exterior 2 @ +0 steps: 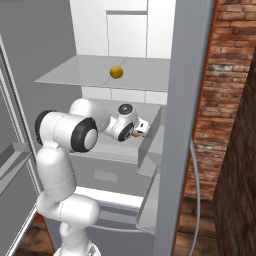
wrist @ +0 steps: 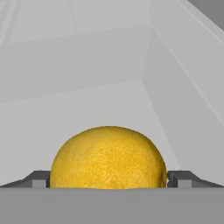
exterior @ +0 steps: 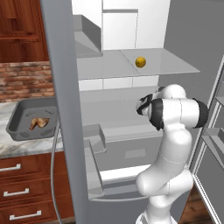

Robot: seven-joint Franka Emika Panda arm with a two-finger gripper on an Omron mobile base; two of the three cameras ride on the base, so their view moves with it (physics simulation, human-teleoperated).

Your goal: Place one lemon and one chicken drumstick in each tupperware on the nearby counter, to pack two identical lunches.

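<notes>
My gripper reaches into the open fridge and stands open around a yellow lemon that lies on the middle shelf. One dark fingertip shows on each side of the fruit, close to its skin. From the right base view the gripper sits low over that shelf with a sliver of the lemon under it. A second lemon rests on the glass shelf above. On the marbled counter to the left, a dark grey tupperware holds a chicken drumstick.
The fridge's grey door stands open between the arm and the counter, with door bins on its inner side. A second open door is at the right. Drawers with silver handles sit under the counter. A brick wall flanks the fridge.
</notes>
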